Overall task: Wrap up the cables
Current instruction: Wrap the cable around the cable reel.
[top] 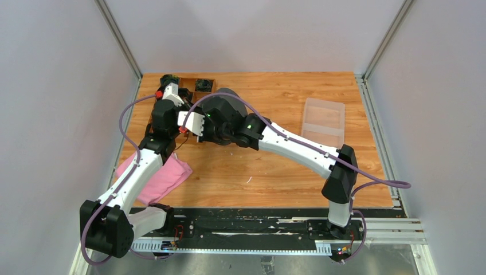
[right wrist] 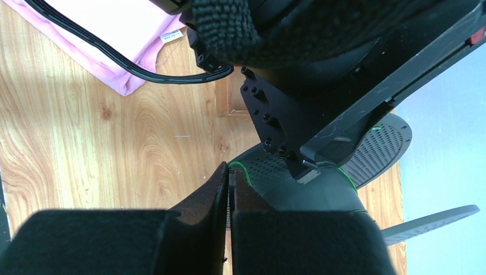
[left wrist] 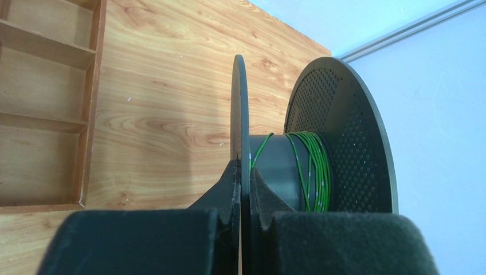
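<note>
Left wrist view: my left jaws are clamped on the thin front disc of a black spool (left wrist: 344,132), which is held up off the desk, one pad on each face of the disc.
Green wire (left wrist: 312,166): it is wound in a band round the spool's grey hub, bunched against the perforated back disc, and one strand crosses the hub slantwise toward the front disc.
Wooden tray (left wrist: 91,86): it lies on the desk (left wrist: 172,86) to the left of the spool, and the compartments in view hold nothing.
Right wrist view: my right jaws are pressed together, and a strand of the green wire comes out right at their tips, pinched there as far as I can see.
Spool from this side: it sits just beyond my right fingertips, partly hidden by my left wrist above it.
Pink cloth (right wrist: 114,34): it lies on the desk at the upper left, with a black cord across it.
Top view: both my arms meet at the far left of the desk, beside the tray.
Clear box (top: 324,120): it sits on the right of the desk, well apart from both arms.
</note>
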`<move>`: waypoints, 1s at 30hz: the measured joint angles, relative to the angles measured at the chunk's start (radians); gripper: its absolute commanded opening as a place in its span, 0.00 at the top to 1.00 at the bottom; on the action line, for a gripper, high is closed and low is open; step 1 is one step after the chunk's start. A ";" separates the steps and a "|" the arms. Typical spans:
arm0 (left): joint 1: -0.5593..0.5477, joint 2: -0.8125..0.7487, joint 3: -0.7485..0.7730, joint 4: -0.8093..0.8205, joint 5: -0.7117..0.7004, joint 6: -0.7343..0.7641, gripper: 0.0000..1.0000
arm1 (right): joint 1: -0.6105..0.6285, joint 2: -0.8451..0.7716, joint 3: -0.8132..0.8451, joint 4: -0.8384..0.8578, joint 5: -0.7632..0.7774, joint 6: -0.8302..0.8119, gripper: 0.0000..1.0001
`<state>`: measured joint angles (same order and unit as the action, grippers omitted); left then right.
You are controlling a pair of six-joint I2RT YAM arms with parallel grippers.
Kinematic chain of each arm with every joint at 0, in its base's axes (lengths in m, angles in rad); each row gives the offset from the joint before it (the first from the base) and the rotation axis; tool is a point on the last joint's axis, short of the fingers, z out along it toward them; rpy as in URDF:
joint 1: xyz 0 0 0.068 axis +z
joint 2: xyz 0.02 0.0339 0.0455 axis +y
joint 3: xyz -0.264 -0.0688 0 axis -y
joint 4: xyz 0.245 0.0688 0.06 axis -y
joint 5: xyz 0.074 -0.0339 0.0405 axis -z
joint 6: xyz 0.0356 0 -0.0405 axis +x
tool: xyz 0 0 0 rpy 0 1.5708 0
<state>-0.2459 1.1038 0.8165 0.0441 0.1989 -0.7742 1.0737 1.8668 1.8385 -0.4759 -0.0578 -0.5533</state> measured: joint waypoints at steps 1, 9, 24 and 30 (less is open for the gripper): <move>0.000 0.000 0.000 0.000 0.000 0.000 1.00 | 0.000 0.000 0.000 -0.001 0.004 -0.004 0.99; -0.007 0.000 0.000 0.006 0.021 -0.005 1.00 | 0.017 -0.022 -0.020 -0.023 0.057 -0.051 0.99; -0.007 0.000 0.000 0.008 0.033 -0.009 1.00 | 0.032 -0.023 -0.019 -0.054 0.083 -0.076 0.99; -0.007 0.000 0.000 0.008 0.034 -0.010 1.00 | 0.032 -0.023 -0.019 -0.042 0.066 -0.076 0.99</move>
<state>-0.2527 1.1038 0.8165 0.0521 0.2329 -0.7837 1.1053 1.8439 1.8191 -0.5182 0.0078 -0.6289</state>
